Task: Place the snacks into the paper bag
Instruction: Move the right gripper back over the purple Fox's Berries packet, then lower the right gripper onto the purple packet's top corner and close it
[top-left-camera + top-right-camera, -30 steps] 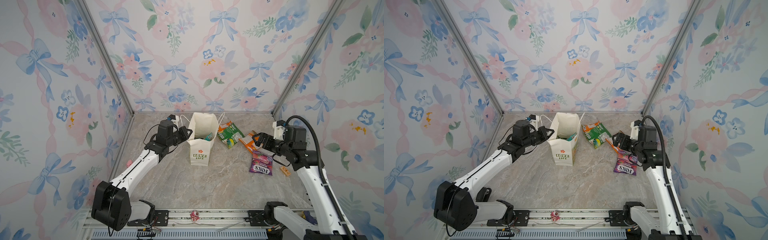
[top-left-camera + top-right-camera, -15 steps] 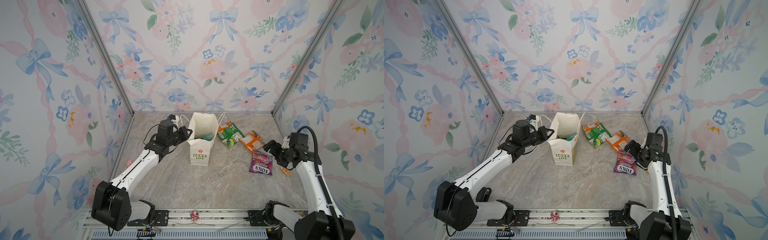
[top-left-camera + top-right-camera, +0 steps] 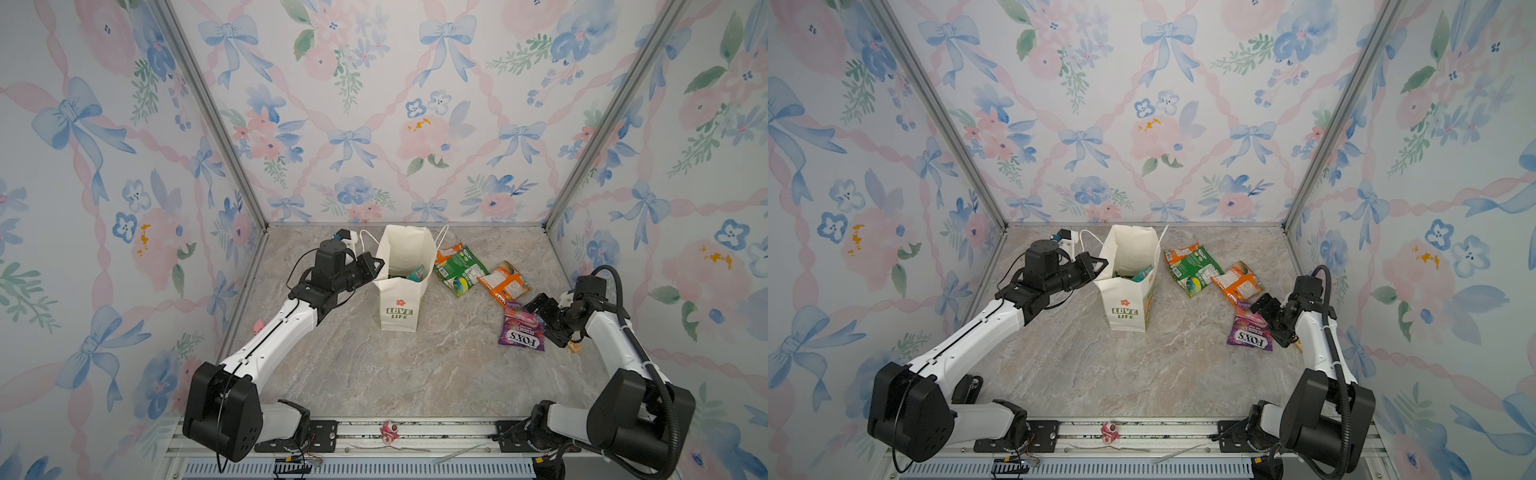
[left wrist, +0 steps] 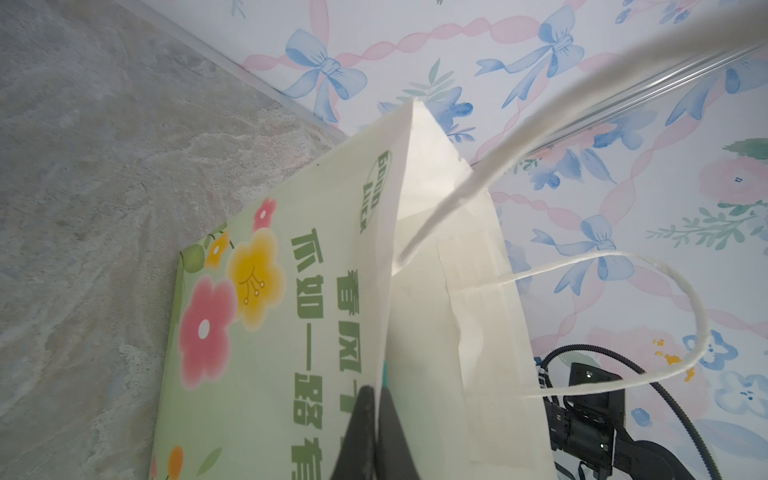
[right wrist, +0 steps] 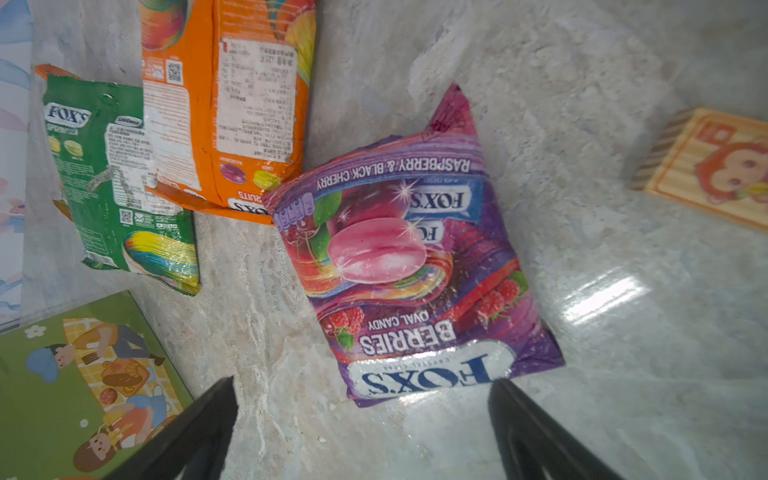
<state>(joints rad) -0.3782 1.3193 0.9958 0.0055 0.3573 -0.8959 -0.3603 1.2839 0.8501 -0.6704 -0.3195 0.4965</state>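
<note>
- The right pincer [image 5: 361, 386] has come down from above the orange packet to a low spot by the glossy purple "FOX'S" berries candy packet [image 5: 407, 266]. Its jaws stand wide and empty, one to each side of the packet's near edge in the right wrist view. I cannot tell whether they touch the packet.
- The right arm has also folded lower and drawn back toward the front of the table, but the reach is not finished yet.
- In my judgement the purple packet is the next snack to go, and a flat, slippery packet may slide when the jaws close on it.
- The left pincer [image 4: 376, 392] has not moved. It stays pinched shut on the rim of the tall cream-white paper carrier bag [image 3: 401, 299] and keeps the mouth spread.
- The bag stands upright at the back middle of the grey marble-patterned table [image 3: 415, 365]. The end of a teal snack packet [image 3: 415, 273] shows inside it.
- Three snacks are plainly still out, all to the right of the bag. The purple one touches the rectangular orange plastic packet [image 3: 505, 284], which touches the green plastic packet [image 3: 459, 268] nearest the bag.
- A small flat wooden block with a cartoon print [image 5: 715, 166] lies just beside the right pincer and is best left alone.
</note>
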